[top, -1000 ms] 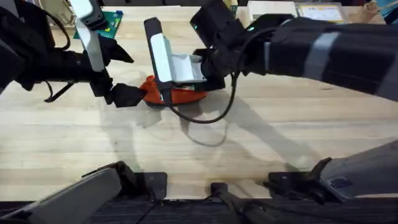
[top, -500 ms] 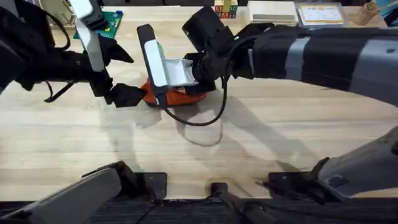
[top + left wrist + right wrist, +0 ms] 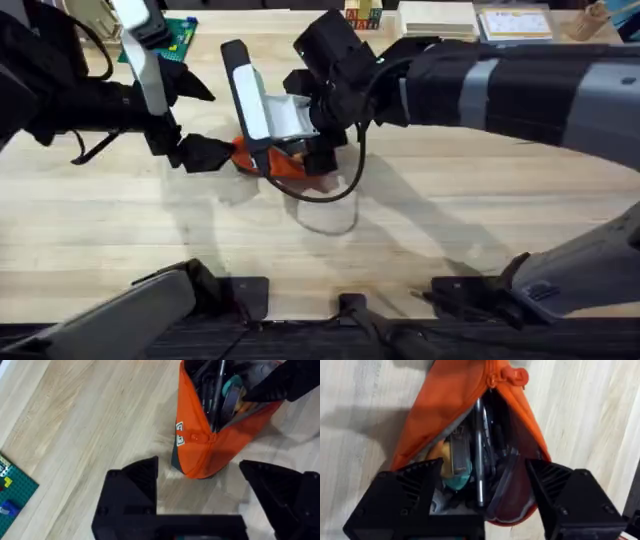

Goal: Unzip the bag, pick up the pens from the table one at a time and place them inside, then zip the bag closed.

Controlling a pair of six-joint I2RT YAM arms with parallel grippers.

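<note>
The orange bag (image 3: 283,164) lies on the table (image 3: 420,230) left of centre, its zipper open at one end. In the right wrist view the bag (image 3: 445,405) gapes and holds pens, among them a silver one (image 3: 479,450). My right gripper (image 3: 484,464) is open, its fingers on either side of the open mouth, right over the bag's right end (image 3: 318,152). My left gripper (image 3: 208,152) is at the bag's left end. It is open there (image 3: 200,466), with the bag's closed end (image 3: 200,445) between the fingers and not squeezed.
A green studded baseplate (image 3: 176,36) lies at the back left, also showing in the left wrist view (image 3: 12,491). Coloured blocks (image 3: 362,15) and flat white boxes (image 3: 437,15) line the far edge. A black cable (image 3: 325,195) loops over the table in front of the bag.
My right gripper has shifted left and come down onto the bag's right end, covering more of the orange fabric. The left arm has stayed put.
</note>
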